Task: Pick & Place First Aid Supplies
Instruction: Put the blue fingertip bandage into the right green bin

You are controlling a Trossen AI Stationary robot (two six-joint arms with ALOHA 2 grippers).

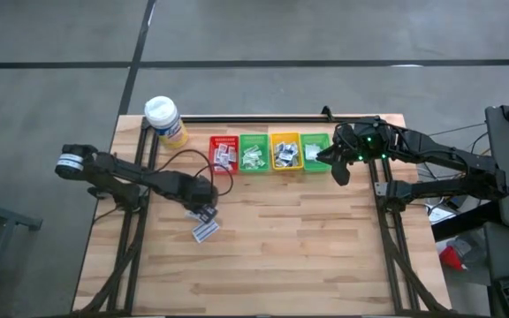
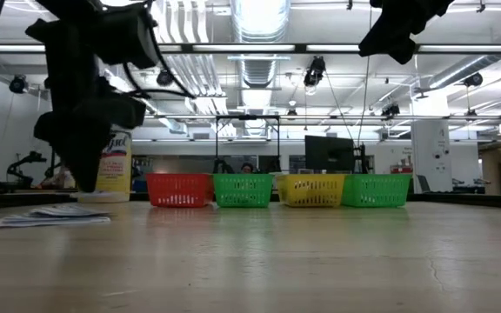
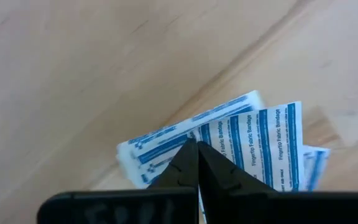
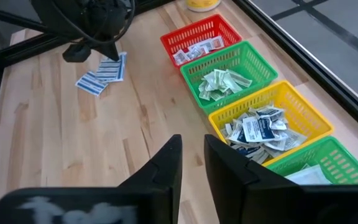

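Observation:
Several white bandage packets with blue stripes (image 1: 204, 229) lie flat in a small loose pile on the wooden table, left of centre; they also show in the left wrist view (image 3: 253, 140) and the low view (image 2: 50, 215). My left gripper (image 3: 197, 144) is shut, its tips pointing down just over the pile's far edge (image 1: 203, 206); the low view shows it clear of the table. My right gripper (image 4: 193, 148) is open with nothing in it, raised above the right-hand green bin (image 1: 315, 148). More sachets fill the red (image 4: 194, 38), green (image 4: 229, 71) and yellow (image 4: 272, 118) bins.
Four small bins stand in a row at the table's far edge (image 1: 263, 152). A yellow bottle with a white cap (image 1: 164, 119) stands left of them. A black cable (image 1: 170, 163) loops over the table near the left arm. Bare wood lies toward the near edge.

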